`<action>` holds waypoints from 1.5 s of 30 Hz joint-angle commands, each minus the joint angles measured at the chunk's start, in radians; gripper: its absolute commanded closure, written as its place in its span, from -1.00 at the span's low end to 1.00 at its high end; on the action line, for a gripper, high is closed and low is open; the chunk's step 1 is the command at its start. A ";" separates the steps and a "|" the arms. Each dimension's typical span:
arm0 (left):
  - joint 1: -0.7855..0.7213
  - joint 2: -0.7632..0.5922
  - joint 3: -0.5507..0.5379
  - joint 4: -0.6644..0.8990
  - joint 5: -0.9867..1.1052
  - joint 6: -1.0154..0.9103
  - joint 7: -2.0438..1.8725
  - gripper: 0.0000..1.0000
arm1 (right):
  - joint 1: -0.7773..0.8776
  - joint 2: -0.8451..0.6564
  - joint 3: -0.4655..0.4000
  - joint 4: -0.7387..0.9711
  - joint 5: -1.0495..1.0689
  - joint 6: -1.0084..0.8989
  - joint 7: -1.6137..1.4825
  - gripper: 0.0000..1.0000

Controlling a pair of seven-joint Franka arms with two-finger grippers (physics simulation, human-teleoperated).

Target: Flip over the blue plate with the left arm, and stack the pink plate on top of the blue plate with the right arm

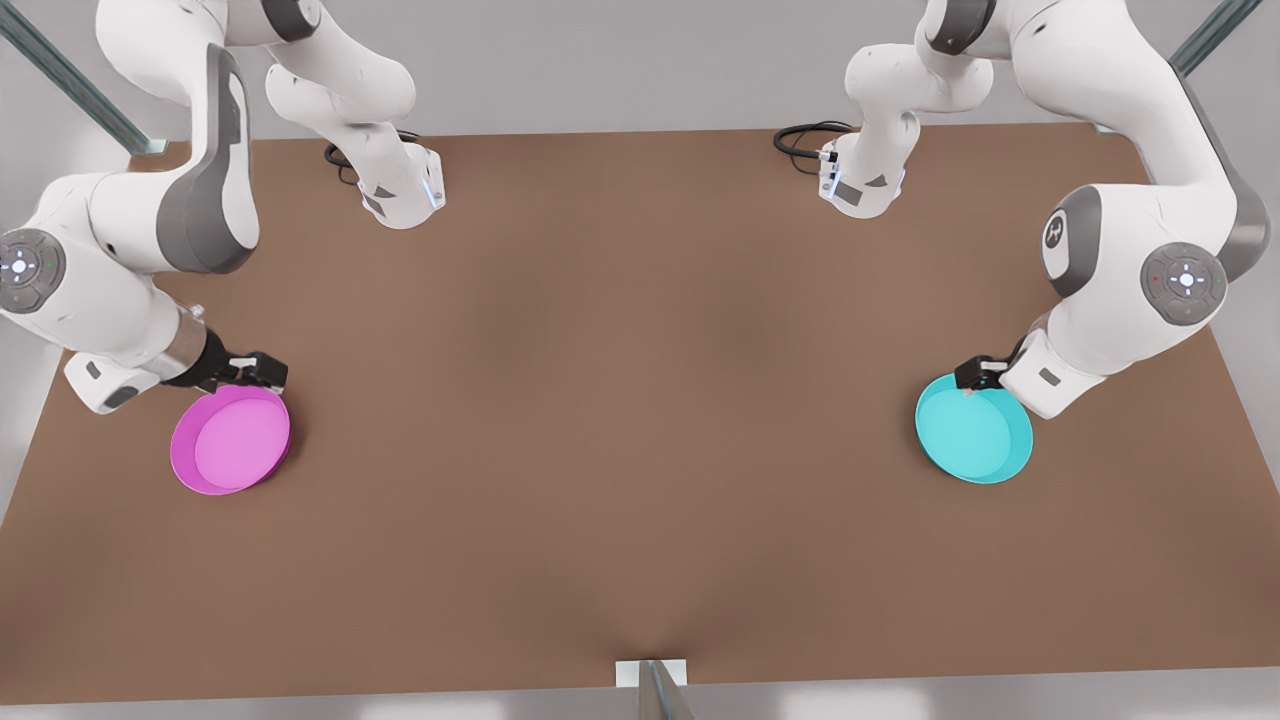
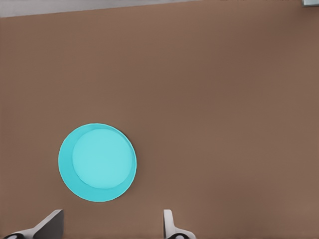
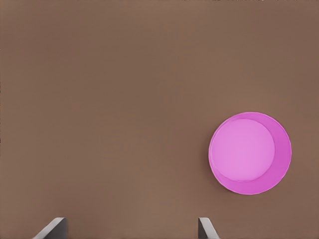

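My left gripper (image 1: 972, 378) hangs over the far edge of the blue plate (image 1: 973, 429), on the front view's right side of the brown table (image 1: 620, 400). Its fingers (image 2: 50, 224) are spread wide and hold nothing. The blue plate lies open side up. My right gripper (image 1: 262, 372) hangs over the far edge of the pink plate (image 1: 231, 440), on the front view's left. Its fingers (image 3: 207, 229) are wide open and empty too. The pink plate lies open side up, well apart from the blue one.
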 commanded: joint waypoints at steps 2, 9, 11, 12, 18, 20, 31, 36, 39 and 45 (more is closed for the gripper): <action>0.002 0.006 0.001 0.000 0.000 0.003 0.002 -1.00 | -0.001 0.000 0.000 -0.002 0.000 0.002 0.000 -1.00; 0.263 0.187 0.082 -0.014 -0.412 0.051 0.285 -1.00 | -0.012 0.003 0.000 -0.002 0.002 0.005 0.000 -1.00; 0.355 0.254 0.082 -0.014 -0.492 0.051 0.452 -1.00 | -0.012 0.005 0.001 -0.002 0.003 0.005 0.000 -1.00; 0.407 0.302 0.082 -0.014 -0.527 0.051 0.549 -1.00 | -0.012 0.005 0.001 -0.003 0.003 0.011 0.000 -1.00; 0.436 0.429 0.087 -0.023 -0.462 0.205 0.798 -1.00 | -0.011 0.014 0.000 -0.002 0.002 0.011 0.000 -1.00; 0.436 0.455 0.087 -0.023 -0.440 0.256 0.831 -1.00 | -0.012 0.014 0.000 0.001 0.002 0.011 0.000 -1.00; 0.435 0.538 0.087 -0.087 -0.373 0.325 0.874 -1.00 | -0.017 0.011 0.000 0.004 0.002 0.009 -0.003 -1.00; 0.435 0.544 0.087 -0.087 -0.374 0.319 0.873 0.11 | -0.014 0.012 0.000 0.004 0.002 0.011 -0.003 -1.00; 0.435 0.548 0.087 -0.087 -0.374 0.319 0.871 0.23 | -0.015 0.012 0.000 0.004 0.002 0.011 -0.003 -1.00; 0.436 0.554 0.087 -0.087 -0.377 0.316 0.865 0.45 | -0.015 0.012 0.001 0.004 0.002 0.011 -0.003 -1.00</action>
